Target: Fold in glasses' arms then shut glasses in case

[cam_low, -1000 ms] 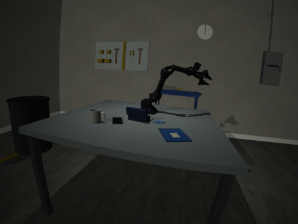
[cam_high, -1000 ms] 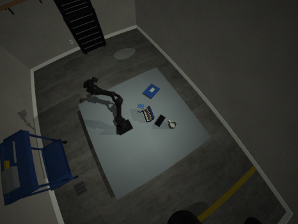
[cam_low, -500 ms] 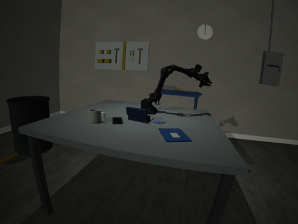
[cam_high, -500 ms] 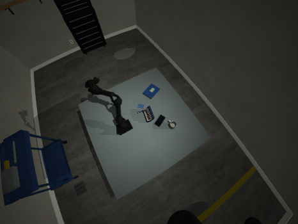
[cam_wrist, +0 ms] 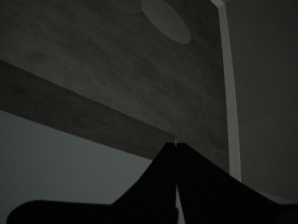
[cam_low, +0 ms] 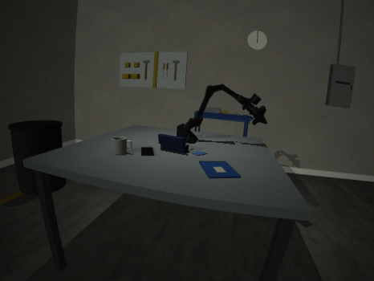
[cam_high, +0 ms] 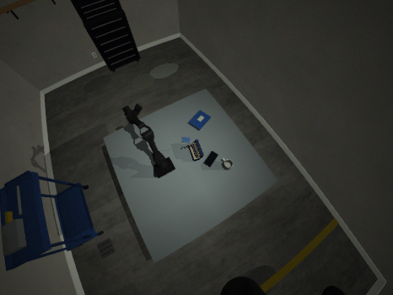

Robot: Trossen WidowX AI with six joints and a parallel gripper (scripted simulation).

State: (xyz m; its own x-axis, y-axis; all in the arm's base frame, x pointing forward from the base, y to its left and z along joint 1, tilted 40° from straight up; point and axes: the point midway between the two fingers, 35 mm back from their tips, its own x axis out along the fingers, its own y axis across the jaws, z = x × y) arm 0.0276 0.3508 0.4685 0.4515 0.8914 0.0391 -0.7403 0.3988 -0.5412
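The blue glasses case (cam_high: 192, 152) (cam_low: 172, 143) stands open near the middle of the grey table (cam_high: 190, 211) (cam_low: 160, 181). A small blue cloth lies on the table just beside the case; the glasses are in the case, with their arms sticking out. My gripper (cam_high: 131, 110) (cam_low: 262, 117) (cam_wrist: 174, 151) is shut and empty. It hangs high in the air near the table's far edge, well away from the case. In the wrist view the fingertips meet, with only floor and the table edge beyond them.
A blue book with a white label (cam_high: 199, 120) (cam_low: 220, 169), a black phone (cam_high: 210, 158) (cam_low: 147, 151) and a white mug (cam_high: 227, 163) (cam_low: 119, 145) lie on the table around the case. A dark bin (cam_low: 36, 152), a blue cart (cam_high: 38, 219) and a black shelf (cam_high: 107, 34) stand off the table.
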